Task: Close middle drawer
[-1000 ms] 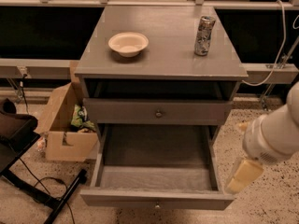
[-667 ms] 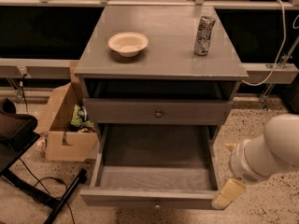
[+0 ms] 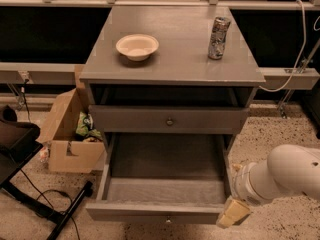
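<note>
The middle drawer [image 3: 165, 211] is pulled far out of the grey cabinet [image 3: 170, 69]. It is wide, shallow and empty, and a small round knob [image 3: 168, 219] sits at the centre of its front. My gripper [image 3: 232, 213], tan at the end of a white arm [image 3: 282, 176], is at the lower right. It is low, right beside the drawer's front right corner. I cannot tell whether it touches the drawer front.
Above the open drawer is a shut drawer front with a knob [image 3: 170, 121]. A cream bowl [image 3: 137, 46] and a drinks can [image 3: 218, 38] stand on the cabinet top. An open cardboard box [image 3: 67, 136] and black stand legs [image 3: 35, 204] are on the floor to the left.
My arm has swung down and to the left, bringing the gripper from beside the drawer's right side to its front right corner. The drawer has not visibly moved.
</note>
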`<state>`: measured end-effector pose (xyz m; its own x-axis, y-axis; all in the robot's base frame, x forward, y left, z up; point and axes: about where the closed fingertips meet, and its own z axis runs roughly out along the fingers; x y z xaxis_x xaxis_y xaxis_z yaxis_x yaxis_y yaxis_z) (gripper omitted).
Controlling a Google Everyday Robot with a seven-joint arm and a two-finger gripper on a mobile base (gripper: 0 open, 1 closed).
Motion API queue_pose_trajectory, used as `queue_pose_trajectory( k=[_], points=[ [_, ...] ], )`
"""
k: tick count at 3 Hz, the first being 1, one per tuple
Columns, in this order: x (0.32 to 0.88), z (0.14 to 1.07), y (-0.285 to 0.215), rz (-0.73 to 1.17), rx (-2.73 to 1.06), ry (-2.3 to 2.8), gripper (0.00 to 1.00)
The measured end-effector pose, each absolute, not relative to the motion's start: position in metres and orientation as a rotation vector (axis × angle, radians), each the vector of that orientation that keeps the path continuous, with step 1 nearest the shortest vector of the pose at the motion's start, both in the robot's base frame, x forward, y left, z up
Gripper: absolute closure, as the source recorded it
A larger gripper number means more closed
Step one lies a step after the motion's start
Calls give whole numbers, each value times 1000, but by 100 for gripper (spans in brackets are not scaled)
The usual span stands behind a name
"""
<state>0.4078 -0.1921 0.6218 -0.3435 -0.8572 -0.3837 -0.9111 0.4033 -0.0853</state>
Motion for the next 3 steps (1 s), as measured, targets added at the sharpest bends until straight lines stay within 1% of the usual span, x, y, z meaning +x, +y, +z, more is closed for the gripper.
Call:
queue_pose_trajectory(
  k=[1, 2, 3],
  points=[
    [407, 621, -189, 184, -1535, 2294, 0],
    [386, 580, -187, 251, -1499, 2328, 15],
    [357, 505, -185, 365, -1443, 2374, 38]
  ],
)
